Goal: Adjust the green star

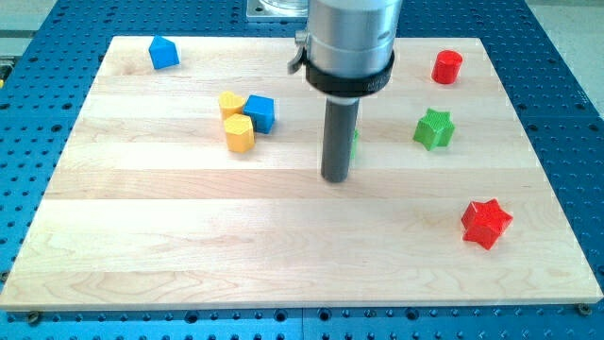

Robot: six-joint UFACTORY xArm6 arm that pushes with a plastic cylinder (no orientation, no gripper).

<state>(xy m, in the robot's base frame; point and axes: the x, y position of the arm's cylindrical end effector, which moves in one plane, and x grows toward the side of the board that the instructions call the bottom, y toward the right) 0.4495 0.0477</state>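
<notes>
The green star [434, 128] lies on the wooden board [189, 227] at the view's right, above the middle. My tip [335, 178] rests on the board near the centre, well to the left of the green star and a little below it. A sliver of another green block [355, 140] shows just behind the rod; its shape is hidden.
A red star [486, 223] lies at the lower right. A red cylinder [447, 67] sits at the top right. Two yellow blocks [238, 133] [230, 102] and a blue cube [260, 113] cluster left of the rod. A blue block [163, 52] sits at the top left.
</notes>
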